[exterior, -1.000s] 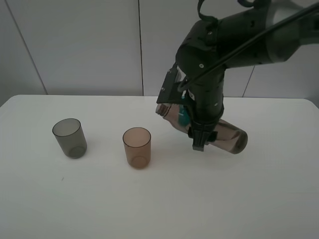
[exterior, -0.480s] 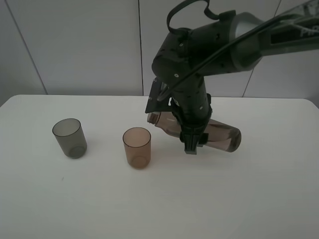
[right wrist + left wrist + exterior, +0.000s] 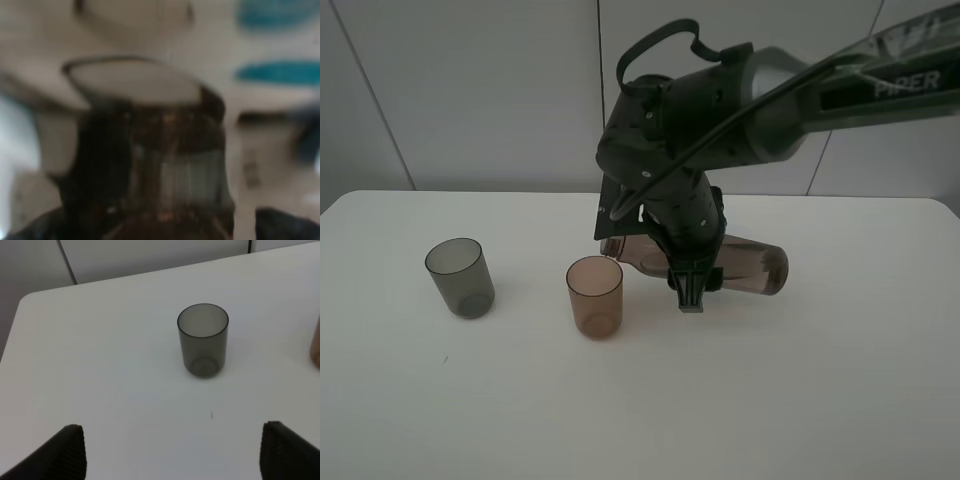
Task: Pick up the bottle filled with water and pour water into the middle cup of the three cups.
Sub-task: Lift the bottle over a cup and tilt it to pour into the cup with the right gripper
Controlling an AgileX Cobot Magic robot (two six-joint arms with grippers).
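Observation:
My right gripper [image 3: 688, 272] is shut on the smoky brown-grey bottle [image 3: 752, 266] and holds it lying almost level above the table. Its open neck [image 3: 613, 247] points left and sits just over the right rim of the brownish-peach middle cup [image 3: 594, 296]. The right wrist view shows the neck [image 3: 150, 145] close up and blurred. The smoky grey cup [image 3: 459, 277] stands to the left and also shows in the left wrist view [image 3: 202, 339]. The teal cup is hidden behind the arm in the exterior high view. My left gripper [image 3: 172, 460] is open and empty, well short of the grey cup.
The white table [image 3: 620, 400] has its back edge by a grey wall. The right arm [image 3: 720, 100] reaches in from the upper right. Blurred teal shapes [image 3: 280, 72] show past the bottle neck in the right wrist view. The peach cup's edge [image 3: 316, 342] shows in the left wrist view.
The right arm has carried the bottle leftward and tipped it flatter. Its neck went from slightly right of the peach cup to just over the cup's rim.

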